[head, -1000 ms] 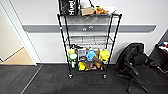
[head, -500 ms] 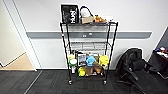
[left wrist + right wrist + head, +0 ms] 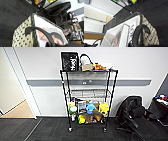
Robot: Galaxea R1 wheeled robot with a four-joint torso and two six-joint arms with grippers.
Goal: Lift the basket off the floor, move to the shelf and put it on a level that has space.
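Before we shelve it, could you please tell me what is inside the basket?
Inside the basket lies a magazine whose cover shows a person's photo; the right wrist view shows its white cover with dark lettering. Anything beneath the magazine is covered and cannot be seen.

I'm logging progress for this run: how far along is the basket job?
Done: the basket looks lifted, showing close in both wrist views above the carpet. In hand: the robot faces the shelf. Left: setting it on the second tier from the top, which looks bare.
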